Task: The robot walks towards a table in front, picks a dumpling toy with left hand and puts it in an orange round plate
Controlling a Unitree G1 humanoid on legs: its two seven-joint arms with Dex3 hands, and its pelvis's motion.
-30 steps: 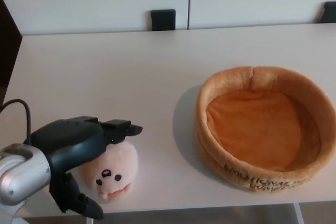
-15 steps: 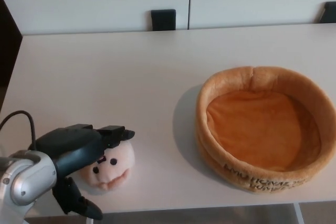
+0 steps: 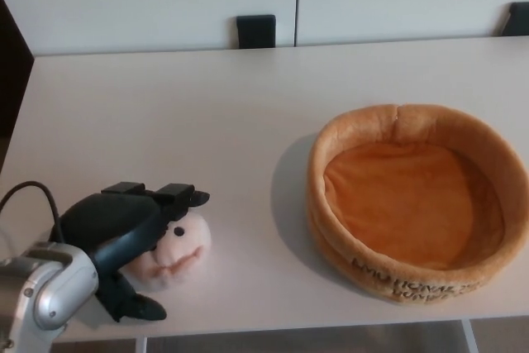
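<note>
The step in hand is the pick: the robot's left hand (image 3: 124, 241) lies over the dumpling toy (image 3: 169, 250) near the bench's (image 3: 165, 113) front left corner, its 2 fingers (image 3: 178, 196) reaching over the toy's top and the thumb (image 3: 136, 307) low at the near side. The fingers cup the toy loosely; whether they are grasping it firmly cannot be told, and the toy appears to rest on the bench. The orange round plate (image 3: 397, 117) sits empty, well apart to the right. Next, the hand likely needs to tighten, lift, and carry the toy rightward over the plate's raised rim.
</note>
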